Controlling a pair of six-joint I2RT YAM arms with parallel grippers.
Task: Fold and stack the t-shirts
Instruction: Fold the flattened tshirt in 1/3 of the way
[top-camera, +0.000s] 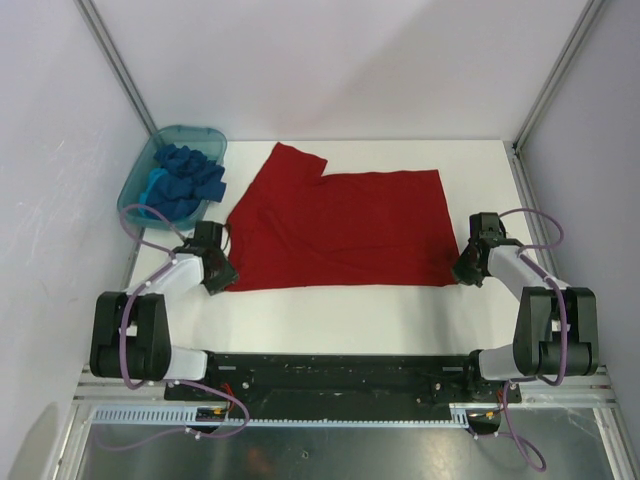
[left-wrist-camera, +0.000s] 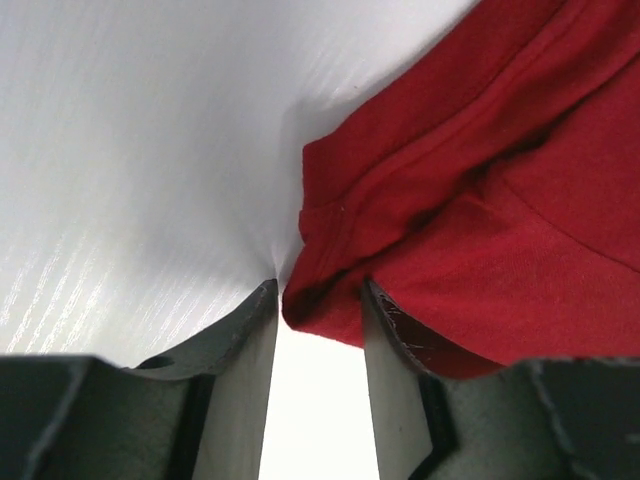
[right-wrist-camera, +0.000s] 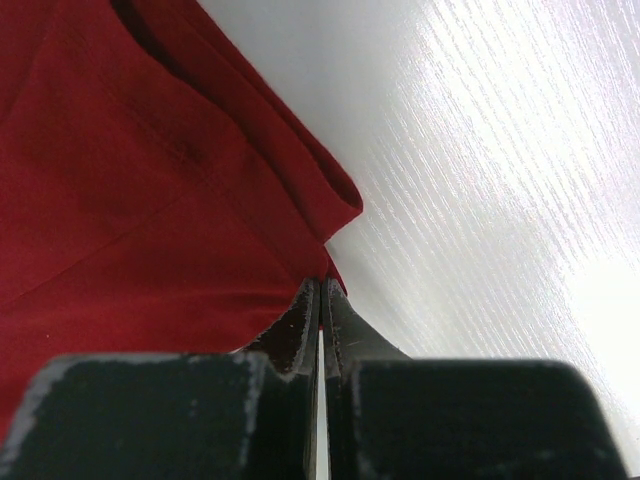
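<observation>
Left tool (left-wrist-camera: 320, 290): jaws apart, low over the bench (top-camera: 380, 320), with the near left corner of the red shirt (top-camera: 350, 225) lying between the fingertips.

Right tool (right-wrist-camera: 322, 285): jaws together, clamped on the hem at the shirt's near right corner.

Both arms are bent low, elbows outward, forearms angled in toward the shirt, wrists tipped down.

The red shirt lies spread flat mid-bench, one sleeve pointing to the far left. The blue shirts (top-camera: 190, 175) sit heaped in the tub (top-camera: 150, 170) at the far left corner.
</observation>
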